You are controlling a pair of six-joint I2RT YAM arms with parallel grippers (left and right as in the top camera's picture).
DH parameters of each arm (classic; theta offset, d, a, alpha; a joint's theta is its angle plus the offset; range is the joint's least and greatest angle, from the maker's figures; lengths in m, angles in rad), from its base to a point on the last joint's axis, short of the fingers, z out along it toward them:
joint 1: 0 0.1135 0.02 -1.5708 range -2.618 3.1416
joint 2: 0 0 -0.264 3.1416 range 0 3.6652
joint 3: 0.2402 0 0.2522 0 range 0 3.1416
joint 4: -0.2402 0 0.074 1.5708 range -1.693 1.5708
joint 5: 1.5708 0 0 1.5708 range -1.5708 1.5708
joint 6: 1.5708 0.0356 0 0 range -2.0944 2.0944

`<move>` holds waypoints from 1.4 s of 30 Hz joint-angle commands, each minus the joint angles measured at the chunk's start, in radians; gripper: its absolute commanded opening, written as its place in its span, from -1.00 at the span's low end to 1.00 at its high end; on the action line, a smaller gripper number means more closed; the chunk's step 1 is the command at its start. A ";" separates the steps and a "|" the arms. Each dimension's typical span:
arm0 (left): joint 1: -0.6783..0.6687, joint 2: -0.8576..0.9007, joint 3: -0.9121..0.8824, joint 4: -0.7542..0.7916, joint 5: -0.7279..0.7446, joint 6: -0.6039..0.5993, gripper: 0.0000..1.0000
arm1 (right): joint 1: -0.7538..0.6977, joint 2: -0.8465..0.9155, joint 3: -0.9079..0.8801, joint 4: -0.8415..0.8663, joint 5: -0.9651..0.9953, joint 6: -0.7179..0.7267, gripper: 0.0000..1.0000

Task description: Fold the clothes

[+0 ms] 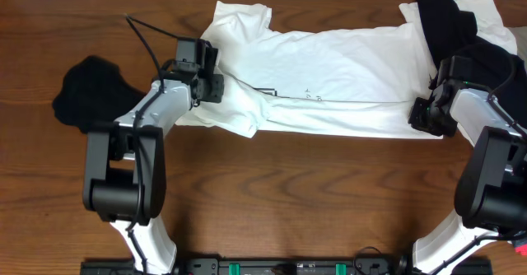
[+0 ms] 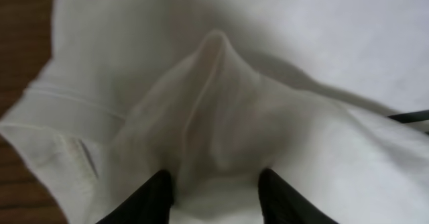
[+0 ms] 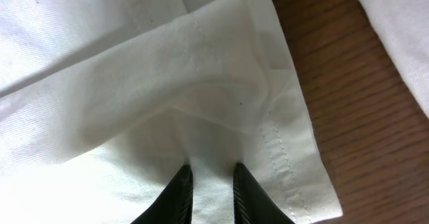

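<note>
Cotton lies soft and creased under your arms: the white T-shirt [image 1: 329, 69] spreads across the wooden table [image 1: 272, 193] between both claws. Your left claw [image 1: 216, 84] closes in on a tented ridge of cloth that rises ahead of its fingers [image 2: 155, 198]. Your right claw [image 1: 422, 114] rests part open near the stitched hem corner, folded layers ahead of it. One black garment [image 1: 86, 90] bunches outside the left claw, a second black garment [image 1: 449, 20] beyond the right.
</note>
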 commanded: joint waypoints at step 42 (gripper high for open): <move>0.046 -0.073 0.017 0.083 0.045 -0.124 -0.81 | 0.003 0.013 -0.024 -0.008 0.018 -0.011 -0.62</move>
